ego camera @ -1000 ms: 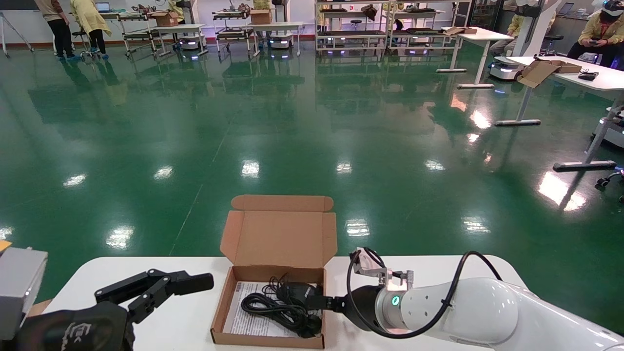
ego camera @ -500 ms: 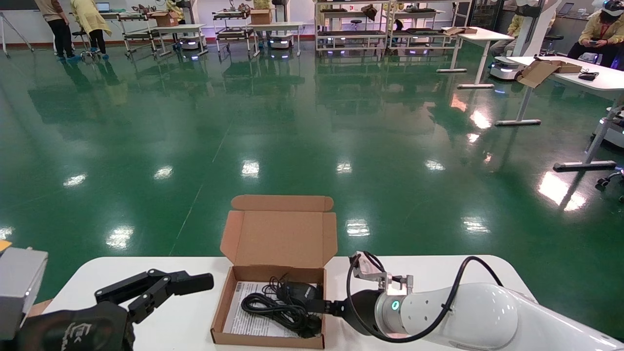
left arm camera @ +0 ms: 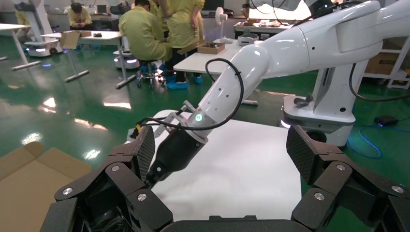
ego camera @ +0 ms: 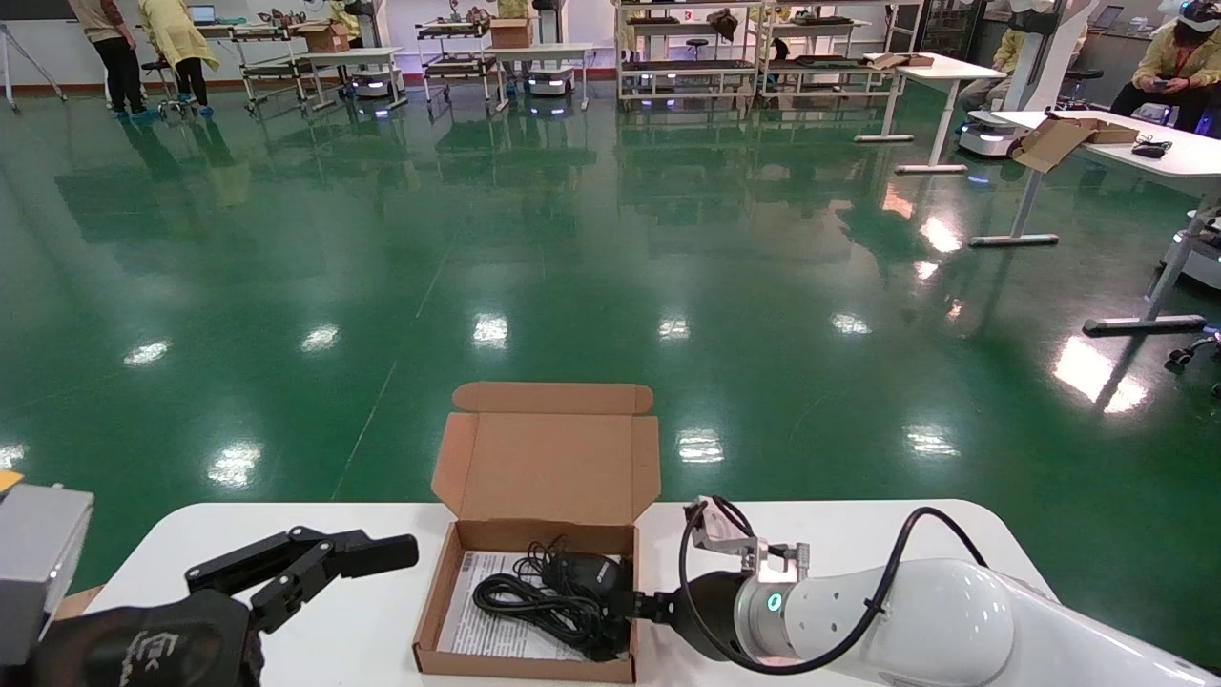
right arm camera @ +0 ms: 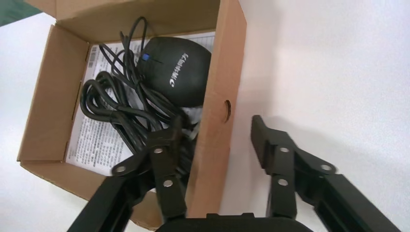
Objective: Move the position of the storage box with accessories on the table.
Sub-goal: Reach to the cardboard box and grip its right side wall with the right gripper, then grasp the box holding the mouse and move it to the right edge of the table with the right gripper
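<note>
The box (ego camera: 527,611) sits open on the desk (ego camera: 858,525), mouse (ego camera: 584,572) and paper (ego camera: 472,611) inside. The right hand (right arm camera: 212,145) straddles its right wall, fingers apart. Thin, light cardboard likely flexes; that wall seems the sensible hold. The left hand (ego camera: 315,558) idles left of the box, open.

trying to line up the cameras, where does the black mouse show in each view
Head view: mouse inside the storage box, by its right wall.
Left wrist view: not visible.
Right wrist view: mouse beside the wall that the right gripper straddles.
Shared landmark: that box.
</note>
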You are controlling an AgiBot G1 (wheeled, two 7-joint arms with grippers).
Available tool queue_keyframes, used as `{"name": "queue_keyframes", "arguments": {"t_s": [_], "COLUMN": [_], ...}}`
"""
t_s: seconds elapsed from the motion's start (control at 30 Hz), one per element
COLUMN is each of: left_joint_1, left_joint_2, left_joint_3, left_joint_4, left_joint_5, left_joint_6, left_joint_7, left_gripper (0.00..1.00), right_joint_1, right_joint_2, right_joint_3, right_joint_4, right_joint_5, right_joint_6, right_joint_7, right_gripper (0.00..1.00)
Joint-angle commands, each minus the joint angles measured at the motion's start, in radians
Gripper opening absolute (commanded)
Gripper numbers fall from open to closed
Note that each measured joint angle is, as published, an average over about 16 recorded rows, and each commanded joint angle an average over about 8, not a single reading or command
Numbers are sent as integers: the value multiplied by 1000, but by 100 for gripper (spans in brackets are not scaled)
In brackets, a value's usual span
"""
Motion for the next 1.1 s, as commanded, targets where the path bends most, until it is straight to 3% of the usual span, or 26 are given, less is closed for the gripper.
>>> {"name": "queue_keyframes", "arguments": {"t_s": [0.03, 1.1], "left_joint_1": [0, 0], "left_joint_2": [0, 0], "left_joint_3": [0, 0], "left_joint_4": [0, 0], "left_joint_5": [0, 0], "left_joint_6": [0, 0], "left_joint_7": [0, 0], "left_gripper": [100, 100], "right_joint_1": [0, 43], "right_joint_2": [0, 6], "right_joint_3": [-2, -9], "right_joint_4": [-1, -70], "right_joint_5": [3, 55], "right_joint_6": [2, -51], "right_joint_7": [-1, -69], "right_gripper": [0, 0]}}
